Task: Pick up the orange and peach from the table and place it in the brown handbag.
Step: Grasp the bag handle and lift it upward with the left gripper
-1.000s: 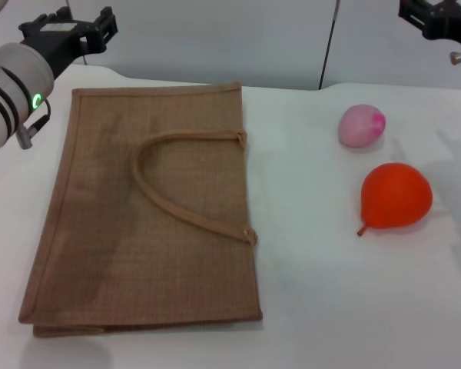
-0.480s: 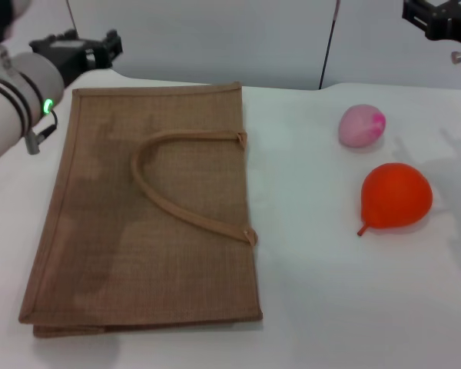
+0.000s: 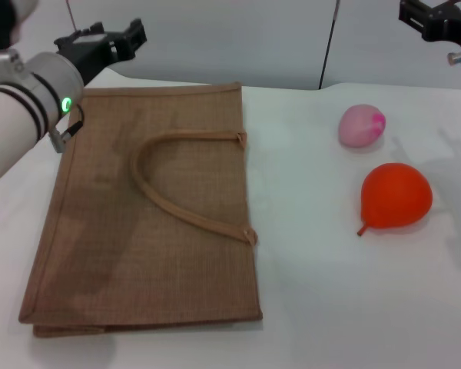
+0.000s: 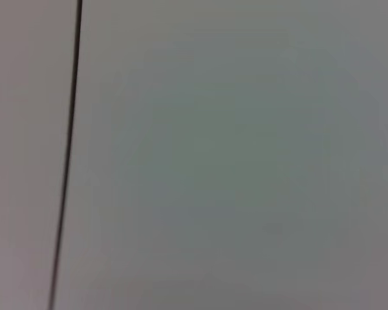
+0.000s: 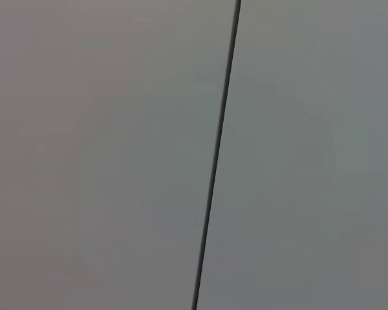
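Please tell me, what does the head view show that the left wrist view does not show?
Only the head view shows the work: the brown handbag lying flat on the white table, the peach and the orange beside it, the left gripper raised above the bag's far left corner, and the right gripper raised at the far right. The left wrist view shows a close-up of the pale wall panel with one dark seam. Both share the wall.

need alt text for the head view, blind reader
A brown handbag lies flat on a white table, with a peach and an orange apart to its right. The left hand hovers above the bag's far corner; the right hand is raised at far right.
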`<control>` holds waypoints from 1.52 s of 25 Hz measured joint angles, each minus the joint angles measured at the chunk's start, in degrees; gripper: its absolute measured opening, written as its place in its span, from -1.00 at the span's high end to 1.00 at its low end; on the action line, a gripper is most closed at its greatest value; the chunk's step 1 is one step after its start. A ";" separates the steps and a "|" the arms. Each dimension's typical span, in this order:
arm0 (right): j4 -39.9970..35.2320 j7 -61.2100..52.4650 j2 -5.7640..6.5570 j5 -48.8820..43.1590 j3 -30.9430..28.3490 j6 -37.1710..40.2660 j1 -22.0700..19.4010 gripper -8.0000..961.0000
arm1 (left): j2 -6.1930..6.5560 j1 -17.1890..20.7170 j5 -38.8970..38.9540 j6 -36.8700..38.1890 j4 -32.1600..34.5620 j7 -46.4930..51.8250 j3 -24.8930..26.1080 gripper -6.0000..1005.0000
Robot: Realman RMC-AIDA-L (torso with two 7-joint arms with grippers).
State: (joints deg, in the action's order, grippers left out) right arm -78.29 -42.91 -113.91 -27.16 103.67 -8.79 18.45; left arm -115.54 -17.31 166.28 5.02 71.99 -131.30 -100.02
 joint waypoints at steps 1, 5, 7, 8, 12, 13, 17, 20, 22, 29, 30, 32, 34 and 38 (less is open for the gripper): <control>0.00 0.01 0.00 0.00 0.04 0.00 0.00 -0.78 | 0.57 0.27 -0.01 -3.36 -0.99 2.49 -0.09 -0.25; -0.10 0.02 0.00 0.00 0.13 0.00 0.00 -0.78 | 3.96 0.04 -0.29 -12.78 -5.32 11.72 -1.66 -0.25; -0.14 0.02 0.00 0.00 0.18 0.00 0.01 -0.78 | 5.90 -0.95 -0.37 -13.36 -6.49 14.89 -3.35 -0.25; -0.14 0.02 0.00 0.00 0.19 -0.01 0.00 -0.78 | 6.81 -1.49 -0.40 -13.02 -6.82 16.14 -4.31 -0.25; -0.11 0.02 0.00 0.00 0.21 -0.01 0.00 -0.78 | 9.38 -3.20 -0.42 -8.67 -7.06 19.04 -7.70 -0.25; -0.11 0.02 0.00 0.00 0.22 0.00 0.01 -0.78 | 9.72 -3.54 -0.43 -7.31 -6.91 19.34 -8.32 -0.25; -0.10 0.02 0.00 0.00 0.22 -0.03 0.00 -0.78 | 10.42 -4.82 -0.32 -2.73 -6.66 19.37 -10.09 -0.24; -0.14 0.02 0.00 0.00 0.22 -0.05 0.01 -0.78 | 11.26 -5.59 -0.17 -1.42 -6.66 20.12 -11.35 -0.24; -0.16 0.02 0.00 0.00 0.22 -0.06 0.00 -0.78 | 11.84 -6.26 -0.13 -1.04 -6.74 21.15 -12.35 -0.24; -0.11 0.02 0.00 0.00 0.26 -0.09 0.36 -0.78 | 13.07 -7.29 -0.10 -7.05 -8.75 22.96 -13.36 -0.23; -0.08 0.02 0.00 0.00 0.29 -0.09 0.42 -0.78 | 13.21 -7.51 -0.23 -9.62 -10.00 23.45 -13.40 -0.23; -0.04 0.02 0.00 0.00 0.31 -0.09 0.44 -0.78 | 13.56 -8.25 -0.64 -13.60 -12.64 24.60 -13.72 -0.23; -0.03 0.02 0.00 0.00 0.31 -0.09 0.44 -0.78 | 14.25 -9.56 -2.08 -16.02 -15.33 26.61 -14.66 -0.23; -0.02 0.02 0.00 -0.06 0.31 -0.09 0.45 -0.78 | 15.79 -12.96 -9.28 -18.15 -20.32 35.81 -17.18 -0.23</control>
State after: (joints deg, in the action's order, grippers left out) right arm -78.31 -42.89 -113.90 -27.22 103.97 -8.88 18.90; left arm -99.75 -30.28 157.01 -13.13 51.66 -95.50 -117.20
